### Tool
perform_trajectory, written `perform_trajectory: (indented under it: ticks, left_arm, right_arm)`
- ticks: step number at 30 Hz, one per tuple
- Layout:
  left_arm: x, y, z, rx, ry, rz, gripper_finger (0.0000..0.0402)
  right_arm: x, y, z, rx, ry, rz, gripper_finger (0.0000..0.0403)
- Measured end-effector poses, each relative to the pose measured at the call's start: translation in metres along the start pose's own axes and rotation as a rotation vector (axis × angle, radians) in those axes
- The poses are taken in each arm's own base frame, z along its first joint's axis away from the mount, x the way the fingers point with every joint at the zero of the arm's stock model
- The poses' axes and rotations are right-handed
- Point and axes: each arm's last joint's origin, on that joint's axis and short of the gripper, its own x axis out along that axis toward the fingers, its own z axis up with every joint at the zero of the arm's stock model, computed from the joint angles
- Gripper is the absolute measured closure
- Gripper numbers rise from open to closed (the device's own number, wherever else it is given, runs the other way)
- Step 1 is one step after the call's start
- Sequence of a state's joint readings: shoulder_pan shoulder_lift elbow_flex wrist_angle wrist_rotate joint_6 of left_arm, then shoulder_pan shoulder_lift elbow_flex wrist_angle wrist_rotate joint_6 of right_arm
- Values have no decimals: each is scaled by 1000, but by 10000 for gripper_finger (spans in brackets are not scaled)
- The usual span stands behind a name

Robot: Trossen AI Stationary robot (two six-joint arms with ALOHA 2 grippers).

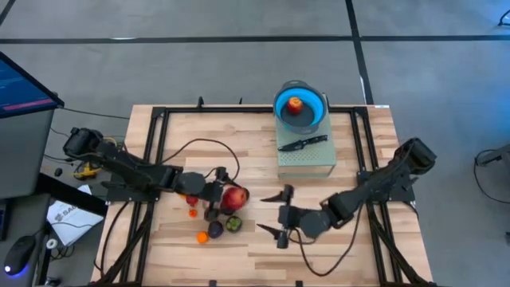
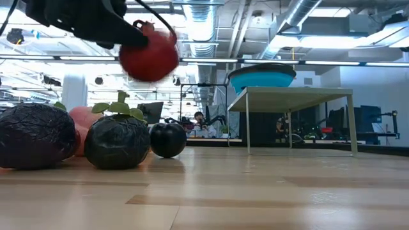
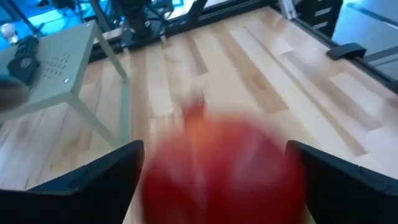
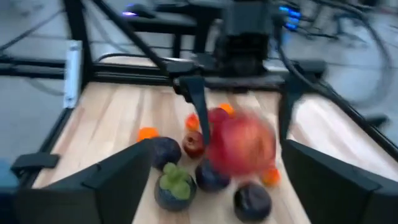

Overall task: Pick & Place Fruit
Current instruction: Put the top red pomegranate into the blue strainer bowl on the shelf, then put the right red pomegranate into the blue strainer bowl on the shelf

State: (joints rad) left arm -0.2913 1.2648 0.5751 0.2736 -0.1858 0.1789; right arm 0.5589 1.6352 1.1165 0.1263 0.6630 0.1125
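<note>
While lifted, left gripper point(image 1: 233, 198) clamps red fruit point(image 1: 234, 198).

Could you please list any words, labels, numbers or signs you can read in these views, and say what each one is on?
None can be read.
White sheet beside the table's left edge: dark print, too small to read.
Blue screen at far left: glowing content, too blurred to read.
Fruit, bowl, knife, arms: no visible lettering.

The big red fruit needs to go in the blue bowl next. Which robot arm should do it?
The left one. Its left gripper already holds the big red fruit up off the table. The right gripper is open and empty, and the blue bowl waits on the small stand.
</note>
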Motion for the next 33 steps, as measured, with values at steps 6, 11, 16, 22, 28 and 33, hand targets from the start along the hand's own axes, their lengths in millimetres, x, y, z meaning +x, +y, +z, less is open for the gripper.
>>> perform_trajectory:
  ticks: [6, 11, 16, 22, 28, 33]
  left_arm:
    - [0, 0, 1, -4, -6, 1, 40]
    - [0, 0, 1, -5, -9, 1, 52]
    - [0, 0, 1, -13, -13, 2, 59]
    - [0, 0, 1, -14, -12, 2, 60]
    - [4, 2, -2, -46, 6, 26, 60]
    - [23, 14, -17, -111, 66, 33, 60]
  right_arm:
    - [29, -18, 14, -265, 87, 60, 12]
    - [38, -25, 20, -310, 215, 33, 25]
    - [35, -20, 16, -267, 256, 37, 25]
    - [28, -10, 12, -200, 283, 49, 25]
    - [25, 11, -27, -134, 364, -89, 27]
    - [28, 34, -62, -46, 374, -197, 36]
